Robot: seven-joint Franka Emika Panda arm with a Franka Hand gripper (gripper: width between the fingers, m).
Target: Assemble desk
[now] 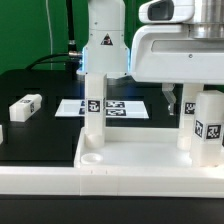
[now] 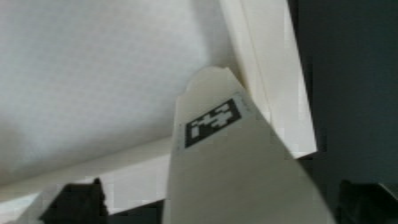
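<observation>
The desk top (image 1: pixel 120 160) lies in the foreground with its raised rim up and a round socket (image 1: pixel 90 157) at one corner. Just behind that socket a tagged leg (image 1: pixel 95 105) stands upright on the top. Toward the exterior view's right, another tagged leg (image 1: pixel 208 120) stands on the top, with the gripper (image 1: pixel 171 103) above the top beside it. Beyond the top lies the marker board (image 1: pixel 115 107); a loose leg (image 1: pixel 25 106) lies farther toward the left.

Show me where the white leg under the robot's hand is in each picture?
Exterior view: the leg stands upright at the desk top's corner on the exterior view's right, below the gripper.
Wrist view: the same leg fills the middle, seen up close.
Shared landmark: the black-and-white tag on the leg.
</observation>
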